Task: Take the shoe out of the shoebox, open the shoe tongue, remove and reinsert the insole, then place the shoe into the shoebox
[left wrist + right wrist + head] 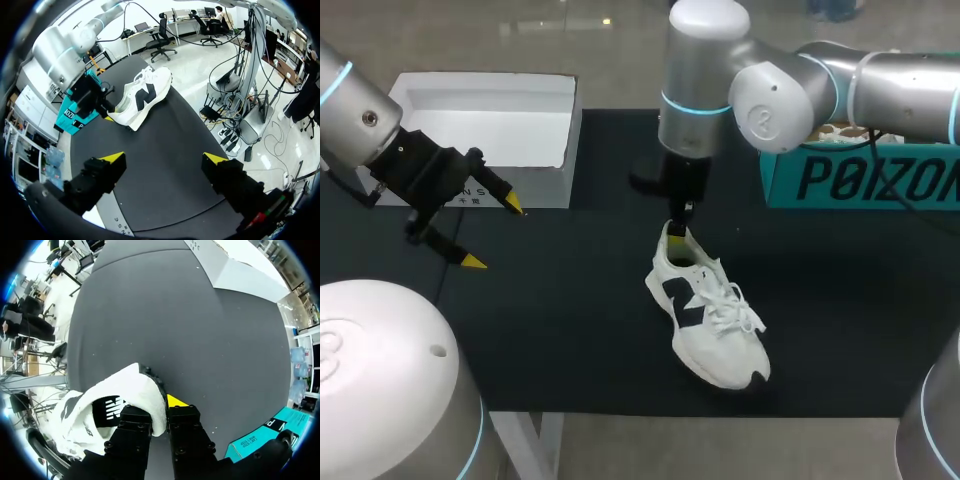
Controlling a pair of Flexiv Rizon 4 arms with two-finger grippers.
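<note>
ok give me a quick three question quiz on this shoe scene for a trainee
1. True or false: the shoe lies on the black mat, outside the white shoebox.
2. Which part of the shoe does the right end effector grip? A: the toe. B: the heel. C: the laces.
3. Fill in the missing word: the left end effector, beside the white shoebox and holding nothing, has its fingers ____.

Key: 1 true; 2 B; 3 open.
</note>
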